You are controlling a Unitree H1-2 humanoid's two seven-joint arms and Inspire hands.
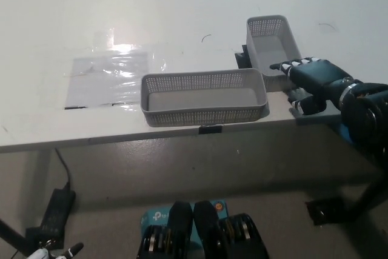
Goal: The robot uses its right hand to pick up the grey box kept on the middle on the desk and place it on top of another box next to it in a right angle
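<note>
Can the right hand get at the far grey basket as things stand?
Probably yes. The right hand is already at the near end of the far grey basket, fingers apart, and nothing lies between them; the long basket sits off to the side.

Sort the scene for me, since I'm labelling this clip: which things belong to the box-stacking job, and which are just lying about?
Job:
- right hand, reaching over the upper box's near end
- grey box at the desk's middle
- second grey box, at a right angle to it
- desk

Lying about:
- clear plastic sheet
- power adapter on the floor
- left hand, low and idle
</note>
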